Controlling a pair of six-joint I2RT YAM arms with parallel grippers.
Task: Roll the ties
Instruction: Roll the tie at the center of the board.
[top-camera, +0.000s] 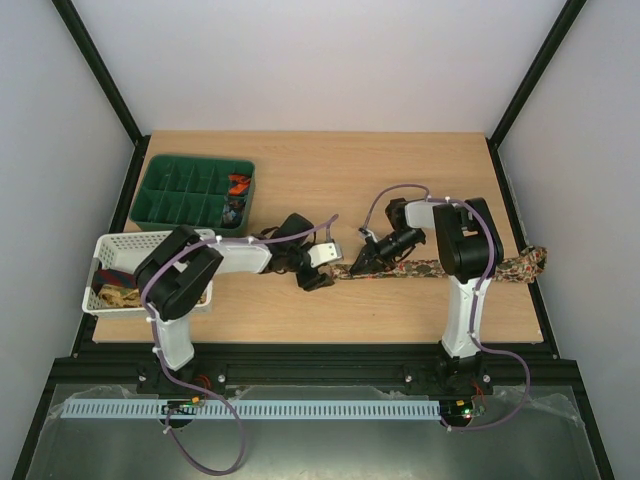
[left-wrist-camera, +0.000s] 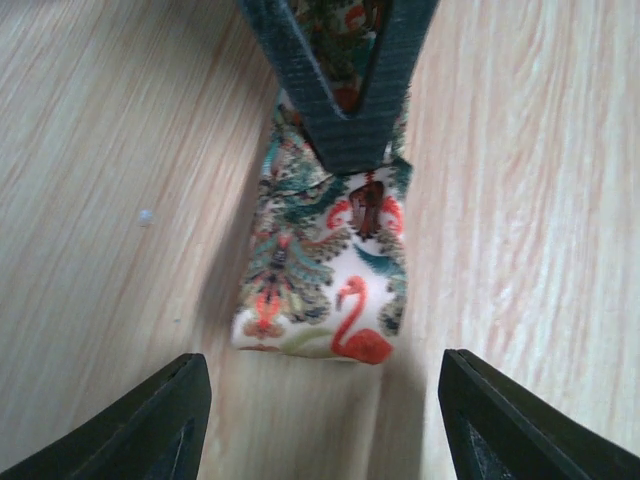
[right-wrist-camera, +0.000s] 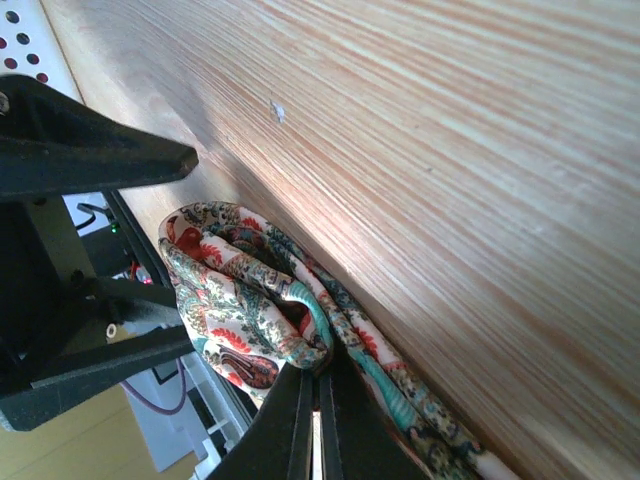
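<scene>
wood table (top-camera: 400, 170), both arms reaching to its centre. white basket (top-camera: 125, 240) near left, gold-patterned fabric (top-camera: 120, 297) inside, partly hidden by the left arm. green tray (top-camera: 180, 195) far left, with an orange-red bit (top-camera: 238, 183) in a right-hand compartment, too small to ID. tie (top-camera: 430, 268) lies flat left to right across near-centre, its right end past the right table edge. dark floral on top, cream flamingo print at the left end, which is folded over into a loose loop. right gripper (top-camera: 358, 265) is clenched on that fold, fingers pinched to a V. left gripper (top-camera: 318, 268) is released, jaws spread wide, with the folded tip between them and apart from both.
</scene>
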